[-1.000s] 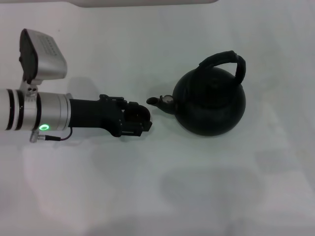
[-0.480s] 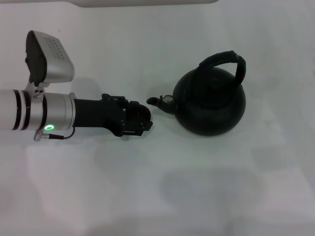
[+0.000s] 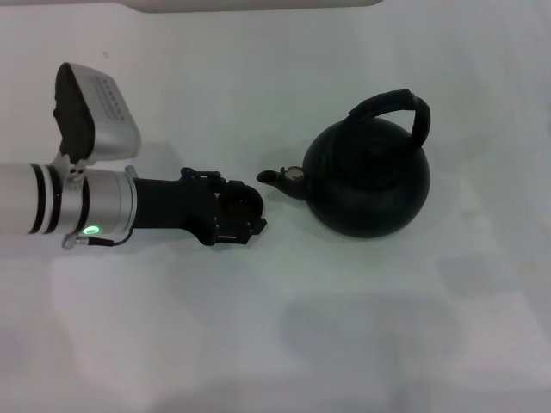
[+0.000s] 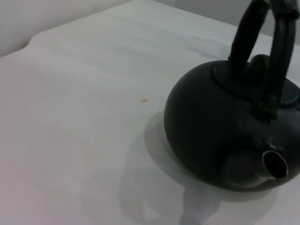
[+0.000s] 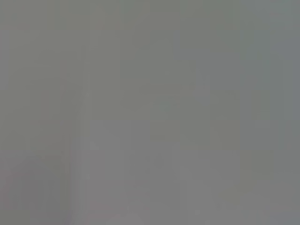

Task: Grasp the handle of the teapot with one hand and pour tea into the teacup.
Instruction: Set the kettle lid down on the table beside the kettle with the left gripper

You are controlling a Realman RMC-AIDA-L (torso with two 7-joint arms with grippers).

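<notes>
We are bringing the left gripper (image 3: 243, 212) in beside the teapot (image 3: 370, 179), nothing poured yet.

Its jaws are holding what looks like the teacup (image 3: 242, 203), a small dark round thing sitting just short of the spout (image 3: 277, 178) and a little below it. The handle (image 3: 398, 110) is arching untouched over the pot, well beyond the jaws. Our right gripper is out of view; next, we judge, it must take that handle and tip the pot.
</notes>
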